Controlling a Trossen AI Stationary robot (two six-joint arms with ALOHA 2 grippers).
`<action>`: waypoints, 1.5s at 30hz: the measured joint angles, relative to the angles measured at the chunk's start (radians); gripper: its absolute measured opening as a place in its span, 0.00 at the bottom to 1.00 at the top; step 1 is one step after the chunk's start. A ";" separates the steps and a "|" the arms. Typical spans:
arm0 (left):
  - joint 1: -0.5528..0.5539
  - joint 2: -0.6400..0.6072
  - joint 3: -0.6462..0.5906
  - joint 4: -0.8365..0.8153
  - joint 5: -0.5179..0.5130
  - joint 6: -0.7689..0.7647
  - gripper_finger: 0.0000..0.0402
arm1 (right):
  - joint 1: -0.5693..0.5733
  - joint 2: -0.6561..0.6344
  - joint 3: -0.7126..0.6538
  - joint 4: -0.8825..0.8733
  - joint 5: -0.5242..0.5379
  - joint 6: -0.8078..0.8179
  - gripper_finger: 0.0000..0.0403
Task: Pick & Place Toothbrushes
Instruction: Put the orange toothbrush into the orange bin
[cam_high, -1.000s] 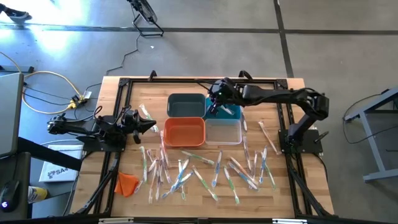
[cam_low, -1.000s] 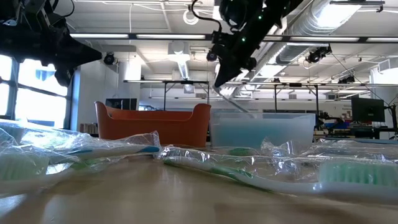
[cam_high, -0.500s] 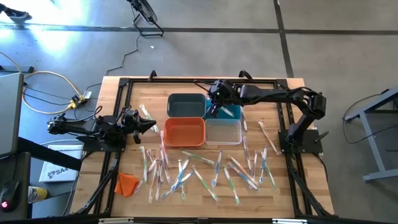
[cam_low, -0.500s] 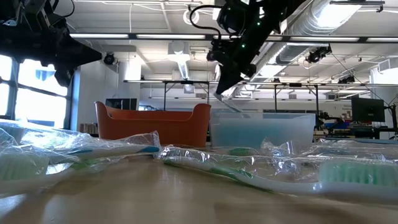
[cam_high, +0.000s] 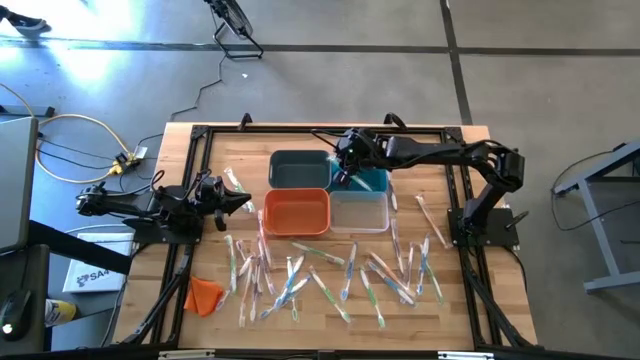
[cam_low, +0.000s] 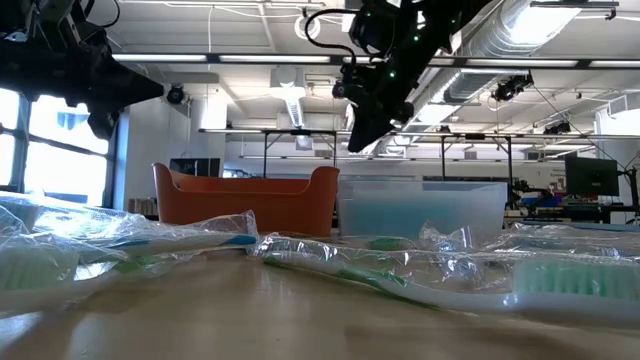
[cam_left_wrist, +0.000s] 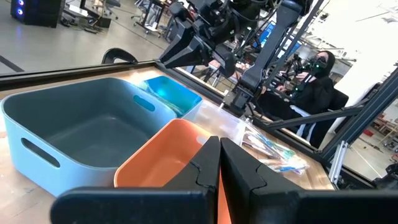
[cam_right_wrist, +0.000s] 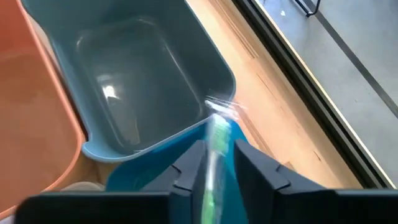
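My right gripper (cam_high: 343, 172) hangs open over the teal bin (cam_high: 372, 181) at the back of the table, fingers slanting down. A green-handled toothbrush (cam_right_wrist: 217, 140) in a clear wrapper shows blurred between its fingers, over the teal bin next to the wall of the dark grey bin (cam_right_wrist: 137, 81). Many wrapped toothbrushes (cam_high: 330, 270) lie flat on the near half of the table. My left gripper (cam_high: 247, 203) waits shut at the table's left, level, with nothing in it. My right gripper has its fingers (cam_right_wrist: 255, 165) on either side of the green toothbrush's lower part (cam_right_wrist: 214, 158). The toothbrush is blurred, and I cannot tell whether the fingers touch it.
The orange bin (cam_high: 296, 212) and the clear bin (cam_high: 360, 211) stand side by side in front of the grey and teal ones. An orange cloth lump (cam_high: 204, 296) lies near the front left corner. A black frame (cam_high: 200, 132) runs around the table.
My right gripper has stayed above the teal bin and has opened. The toothbrush that hung slanting below its fingers in the low view no longer shows there; it has dropped away toward the bin.
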 joint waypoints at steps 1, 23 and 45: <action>0.000 0.000 0.000 0.000 0.000 0.000 0.02 | 0.000 0.000 0.000 0.001 0.005 -0.002 0.23; 0.000 0.000 0.000 0.000 0.000 0.000 0.02 | 0.000 -0.253 0.000 0.037 0.006 -0.002 0.18; 0.000 0.000 0.000 -0.001 0.000 0.000 0.02 | -0.006 -0.365 0.000 -0.047 0.044 0.007 0.17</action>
